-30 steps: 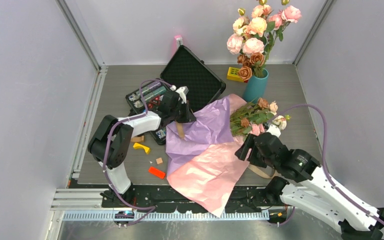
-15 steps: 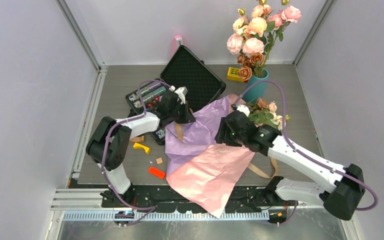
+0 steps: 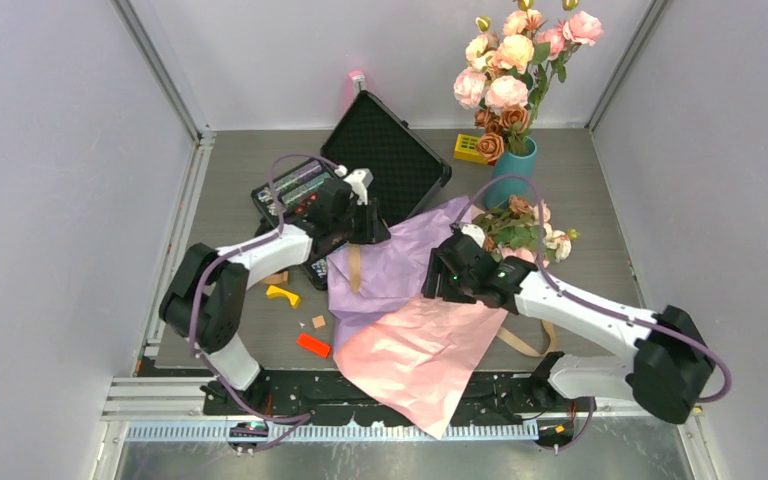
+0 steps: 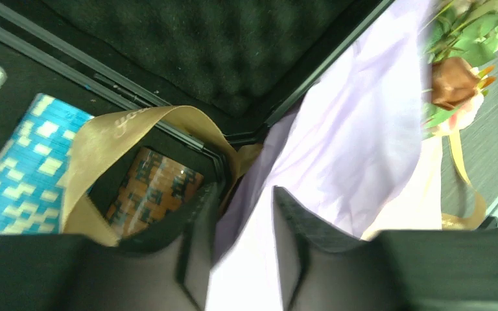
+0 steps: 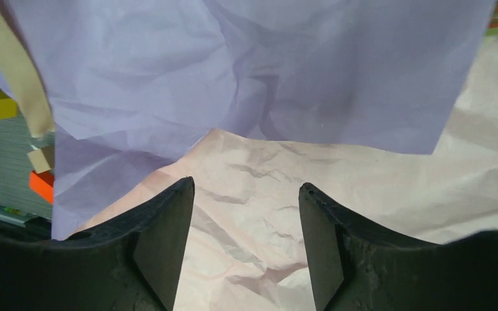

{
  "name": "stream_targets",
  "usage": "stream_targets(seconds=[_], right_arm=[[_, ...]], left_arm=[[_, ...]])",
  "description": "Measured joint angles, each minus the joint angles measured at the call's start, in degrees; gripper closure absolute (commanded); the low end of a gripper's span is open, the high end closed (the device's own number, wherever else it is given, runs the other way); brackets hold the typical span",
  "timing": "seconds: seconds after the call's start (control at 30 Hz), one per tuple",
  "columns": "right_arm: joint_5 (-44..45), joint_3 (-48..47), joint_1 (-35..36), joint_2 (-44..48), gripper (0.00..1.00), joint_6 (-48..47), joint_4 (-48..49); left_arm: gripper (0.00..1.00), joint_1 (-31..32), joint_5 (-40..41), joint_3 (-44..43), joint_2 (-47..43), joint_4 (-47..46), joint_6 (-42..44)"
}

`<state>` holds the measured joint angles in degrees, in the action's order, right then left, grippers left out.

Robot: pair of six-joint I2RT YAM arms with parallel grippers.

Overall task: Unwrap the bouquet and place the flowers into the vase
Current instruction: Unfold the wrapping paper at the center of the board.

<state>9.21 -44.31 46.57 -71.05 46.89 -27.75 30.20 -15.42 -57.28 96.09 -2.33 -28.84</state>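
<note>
Presently, findings as follows (12 o'clock is the top of the overhead view).

Wrapping: the lilac paper (image 3: pixel 400 262) lies opened out at the middle of the table (image 3: pixel 240 190). The pink paper (image 3: pixel 425 345) shows from under it at 6 o'clock and hangs past the near table edge.

Flowers: the flowers (image 3: pixel 520 228) lie on their side at 3 o'clock of the lilac paper, just beside the vase foot and not in the vase. The stems are hidden behind the right arm.

Vase: the vase (image 3: pixel 512 172) stands upright at 1 o'clock on the table and holds a bigger rose bunch (image 3: pixel 515 60).

Ribbon: a tan ribbon (image 3: pixel 353 265) lies along the 9 o'clock side of the lilac paper. In the left wrist view it loops up beside one finger.

Left gripper: the left gripper (image 4: pixel 245 191) sits over the 10 o'clock corner of the lilac paper, at the case edge. Its fingers (image 4: pixel 198 227) are parted a little. The lilac paper runs through the gap and is not pinched.

Right gripper: the right gripper (image 5: pixel 246 184) hovers above the line where lilac overlaps pink. Its fingers (image 5: pixel 162 246) are spread wide with nothing between them.

Case: the black case (image 3: pixel 385 150) lies open at 11 o'clock with its foam-lined lid raised. The lilac paper's corner touches it.

Loose items: a yellow piece (image 3: pixel 282 294) and an orange piece (image 3: pixel 313 345) lie on the table at 8 o'clock of the paper.
</note>
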Motion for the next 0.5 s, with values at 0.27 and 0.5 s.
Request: stream_targets(seconds=[0.27, 0.5], right_arm=[[4.7, 0.1, -1.3, 13.8, 0.18, -0.5, -4.1], [-0.1, 4.5, -14.2, 14.8, 0.19, -2.8, -2.4]], left_arm=[[0.27, 1.0, 3.0, 0.0, -12.2, 4.7, 4.6], [0.19, 7.7, 5.6, 5.1, -20.6, 7.5, 9.5]])
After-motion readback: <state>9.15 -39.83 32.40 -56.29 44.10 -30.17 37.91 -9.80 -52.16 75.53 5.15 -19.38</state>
